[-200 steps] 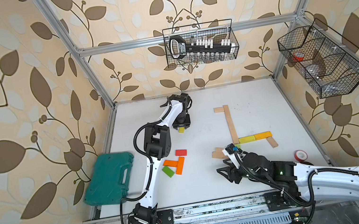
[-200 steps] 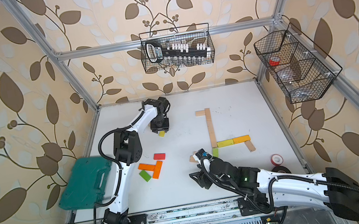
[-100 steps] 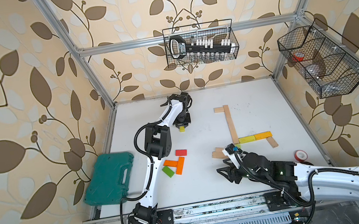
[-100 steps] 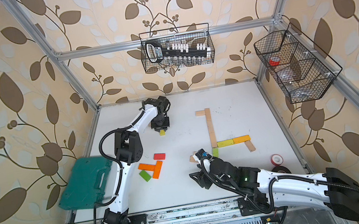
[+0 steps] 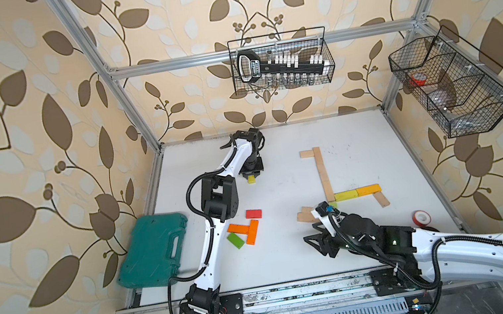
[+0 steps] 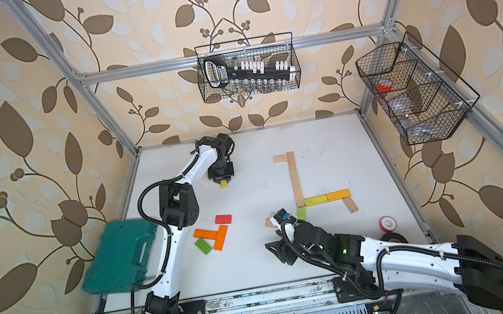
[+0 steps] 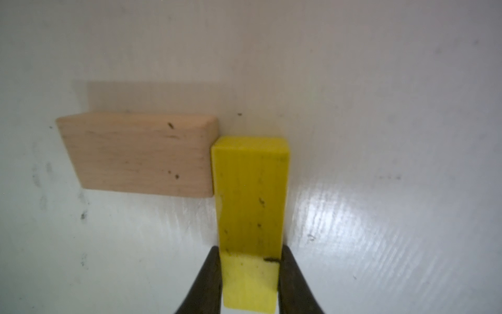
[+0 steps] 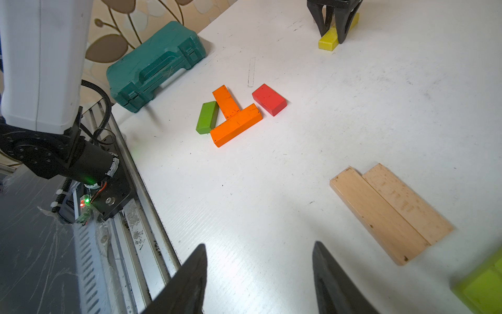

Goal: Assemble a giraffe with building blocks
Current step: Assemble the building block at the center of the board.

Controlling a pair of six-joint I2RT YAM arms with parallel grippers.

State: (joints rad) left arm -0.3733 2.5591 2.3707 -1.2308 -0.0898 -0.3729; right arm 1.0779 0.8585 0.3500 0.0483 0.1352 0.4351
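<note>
My left gripper [image 5: 250,174] is shut on a yellow block [image 7: 251,195] at the far left of the table, where the block [image 6: 224,184] rests. A pale wood block [image 7: 138,155] touches its end. A flat figure lies at mid-right: pale long planks [image 5: 323,173], a short pale block [image 5: 306,154], yellow blocks [image 5: 357,192] and a slanted pale block [image 5: 381,199]. My right gripper [image 8: 259,246] stands open and empty over the near table, beside two pale planks [image 8: 391,212]. Red [image 5: 253,213], orange [image 5: 252,231] and green [image 5: 235,240] blocks lie loose.
A dark green plastic case [image 5: 152,248] overhangs the table's left edge. A red tape roll [image 5: 421,217] sits near the right edge by my right arm. Wire baskets hang on the back wall [image 5: 281,67] and the right wall [image 5: 454,83].
The left gripper's jaws have closed in on the yellow block. The left arm has shifted slightly toward the back left with it; the right arm holds its place.
</note>
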